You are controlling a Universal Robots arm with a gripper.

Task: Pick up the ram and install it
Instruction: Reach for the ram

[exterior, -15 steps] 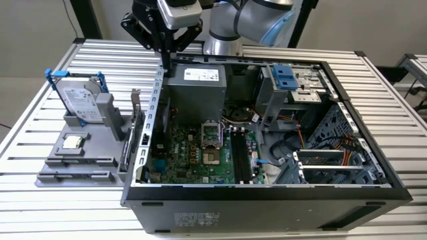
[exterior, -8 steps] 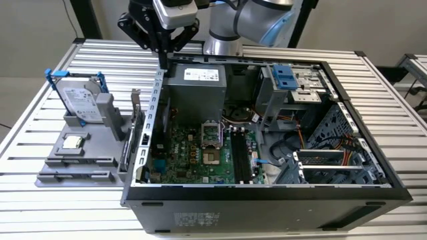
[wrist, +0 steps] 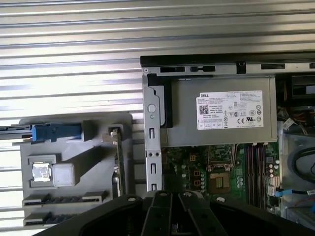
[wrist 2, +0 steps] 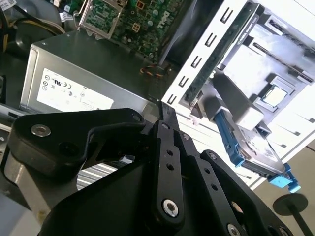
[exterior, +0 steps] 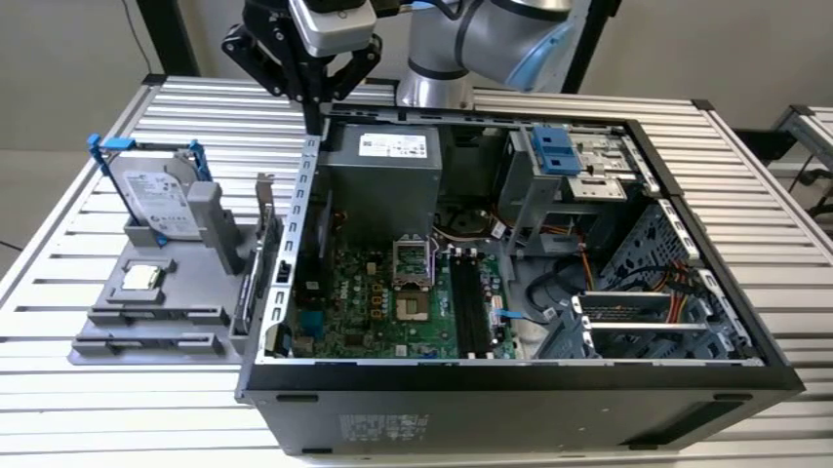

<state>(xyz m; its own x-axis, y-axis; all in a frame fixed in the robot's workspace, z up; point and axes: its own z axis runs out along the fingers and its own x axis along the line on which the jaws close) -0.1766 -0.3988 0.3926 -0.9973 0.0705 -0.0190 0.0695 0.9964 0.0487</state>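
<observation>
- Closest in the exterior view is the open computer case (exterior: pixel 521 409), lying on its side on a slatted metal table (exterior: pixel 78 409).
- Inside the case, the green motherboard (exterior: pixel 377 302) sits toward the wall on the exterior view's left, and its long black slots (exterior: pixel 466 292) look unfilled.
- Just outside that same case wall there's a gray parts holder (exterior: pixel 170 314) with a processor chip (exterior: pixel 140 278) lying flat in it.
- An expansion card is parked in that holder, standing on its long edge right beside the case wall. In the first wrist view it shows as a thin strip (wrist: pixel 116 162) running along the wall.
- A bit farther along the holder, a hard drive (exterior: pixel 154 200) stands upright in blue rails.
- Deeper in the case is the gray power supply (exterior: pixel 377 171).
- Farthest back, the gripper (exterior: pixel 312 122) hangs over the case's far corner next to the power supply. Its fingers are pinched together on nothing, well apart from the expansion card.
</observation>
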